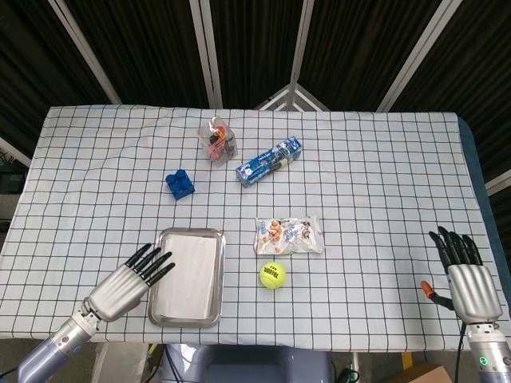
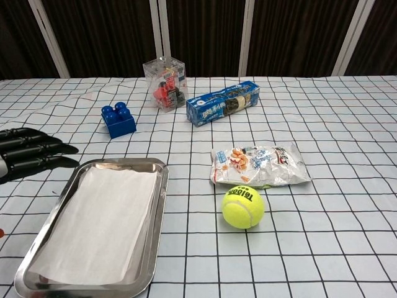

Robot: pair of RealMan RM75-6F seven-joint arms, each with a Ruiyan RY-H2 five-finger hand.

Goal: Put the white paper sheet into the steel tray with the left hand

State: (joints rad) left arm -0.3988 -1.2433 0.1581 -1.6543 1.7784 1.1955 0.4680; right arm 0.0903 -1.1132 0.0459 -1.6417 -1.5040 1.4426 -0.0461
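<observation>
One white paper sheet (image 2: 98, 226) lies in one steel tray (image 2: 159, 208).

Your table (image 1: 383, 159) wears a white cloth ruled with a thin dark grid. The sheet of paper (image 2: 102, 220) is plain white inside the shiny silver tray (image 2: 162, 186). Your left hand (image 1: 128, 278) has a ribbed silver back and black fingers (image 2: 31, 155); your right hand (image 1: 467, 275) matches it. The ball (image 2: 243, 207) is yellow-green, the toy brick (image 2: 118, 120) deep blue, the long box (image 2: 223, 103) blue and white, and the snack bag (image 2: 259, 165) white with orange print.
</observation>
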